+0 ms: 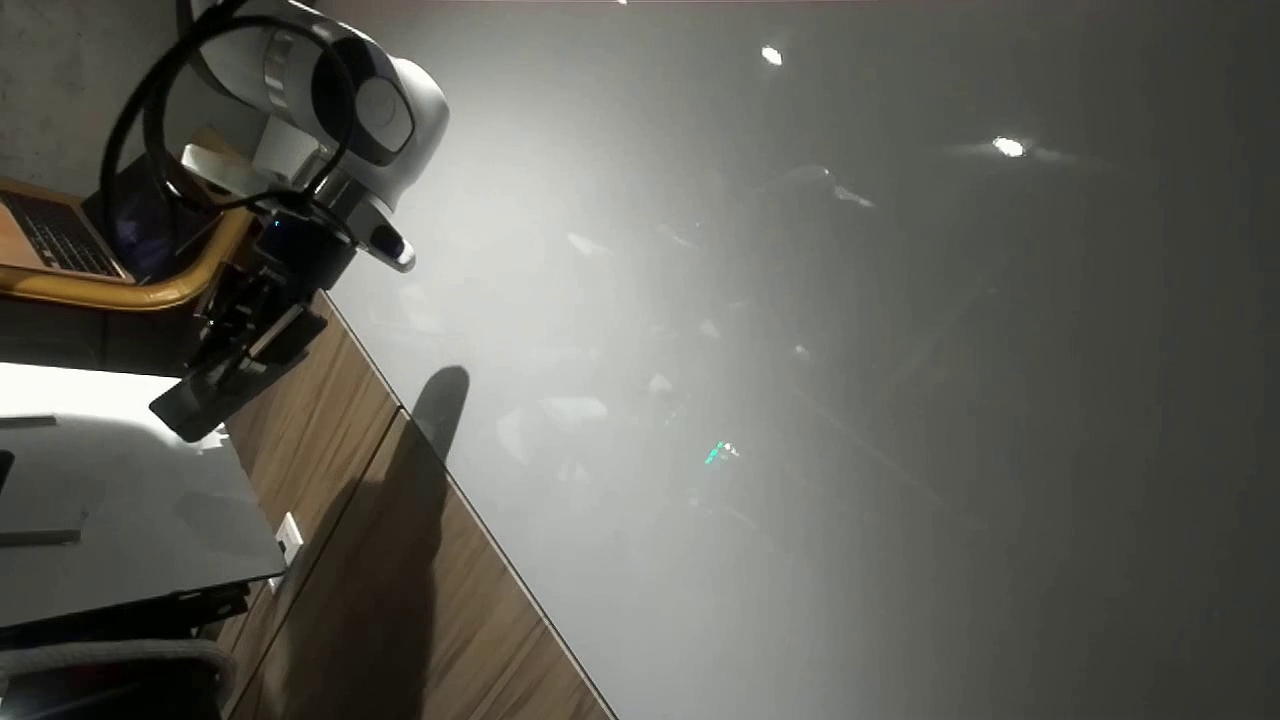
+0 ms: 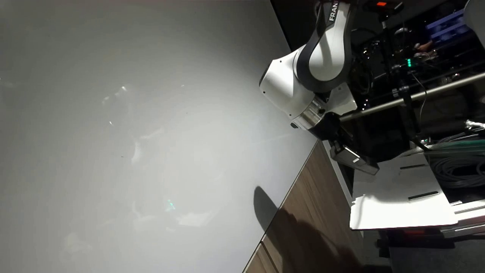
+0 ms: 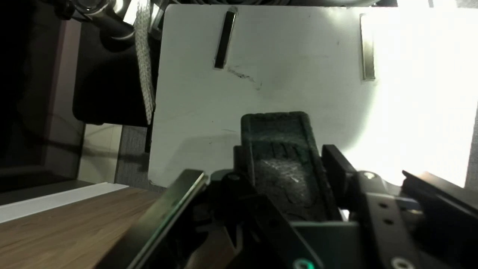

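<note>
Gripper (image 3: 285,164) is clamped on a dk block (image 3: 278,140); I've got it pinched btwn the jaws, just off ctr twd 4 o'clock in my wrist view. Block's approx rectangular w/ rounded corners, lighter scuffs on its face, one end sticking out past the jaws twd 12. Behind it fr this angle I see a white board (image 3: 291,82) w/ two narrow slots (image 3: 225,41), at 12 and 2 o'clock; can't tell if the block touches it. Glare (image 3: 422,112) washes out the board's 3 o'clock side. A braided cord (image 3: 143,63) hangs along the board's edge at 10, & wood paneling (image 3: 56,235) is at 8. In an exterior view my arm (image 1: 422,110) sits btwn 10 and 11 o'clock w/ a blk cable (image 1: 110,175) looped round it; a laptop (image 1: 65,235) is at 10 o'clock fr the gripper, w/ a yellow rail (image 1: 145,295) btwn the two, and a wht outlet (image 1: 289,538) is on the paneling btwn 5 and 6. In an exterior view I also get a metal rail (image 2: 435,91) at 2 o'clock fr the gripper, coiled cables (image 2: 454,182) at 3, and the white board at 4, partly in shade. In both exterior views there's a big glossy gray surface (image 1: 850,350) alongside the paneling, w/ small bright marks on it, and a dk shadow (image 1: 365,600) falls across the two.
</note>
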